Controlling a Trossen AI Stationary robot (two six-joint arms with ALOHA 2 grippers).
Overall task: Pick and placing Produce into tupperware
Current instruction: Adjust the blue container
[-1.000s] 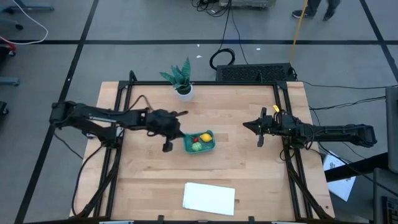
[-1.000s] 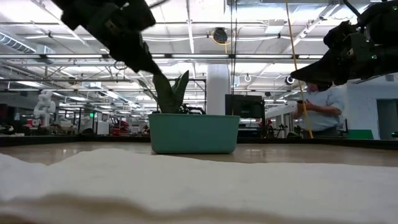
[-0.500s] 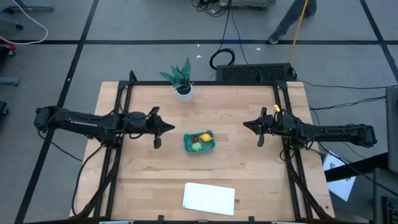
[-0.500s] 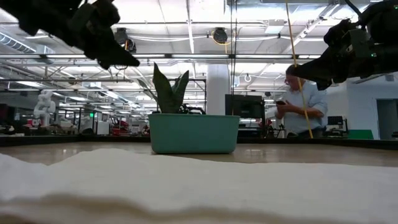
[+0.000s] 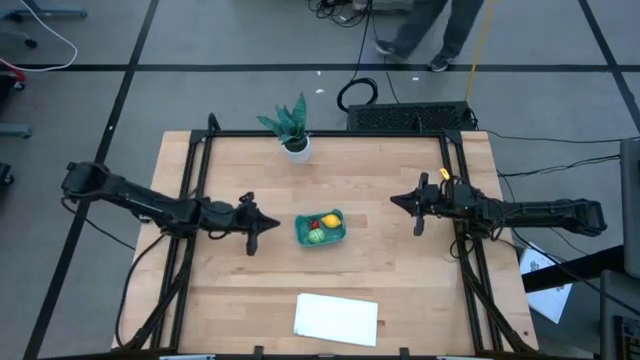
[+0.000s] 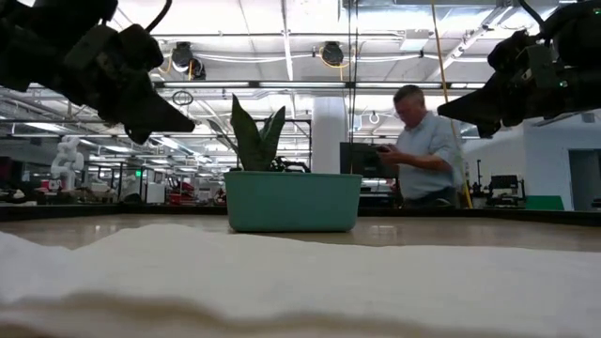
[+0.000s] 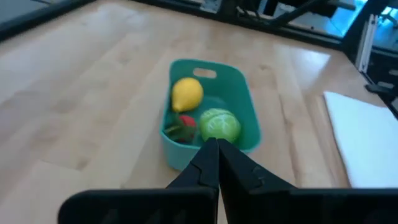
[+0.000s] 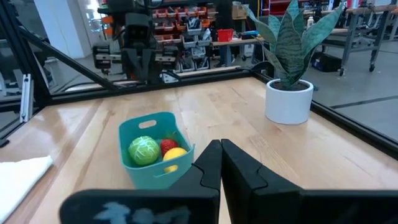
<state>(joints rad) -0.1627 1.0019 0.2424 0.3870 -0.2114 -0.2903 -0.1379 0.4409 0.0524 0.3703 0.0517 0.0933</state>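
The teal tupperware (image 5: 321, 228) stands on the table's middle, seen also in the left wrist view (image 7: 186, 154), the right wrist view (image 8: 154, 173) and the low view (image 6: 292, 201). Inside it lie the yellow lemon (image 7: 187, 94), the round green piece (image 7: 219, 125) and the red strawberry (image 7: 184, 126). My left gripper (image 5: 272, 224) hovers shut just left of the container, above the table. My right gripper (image 5: 396, 200) hovers shut far to its right, empty.
A potted green plant in a white pot (image 5: 293, 130) stands near the table's far edge. A flat white sheet (image 5: 336, 318) lies near the near edge. A person (image 6: 421, 150) walks behind the table. Bare wood lies between container and right gripper.
My left gripper has drawn back from above the container toward the table's left, then eased slightly back toward the near-right and lower. The container and the three pieces have stayed put. The person behind the table has walked leftward.
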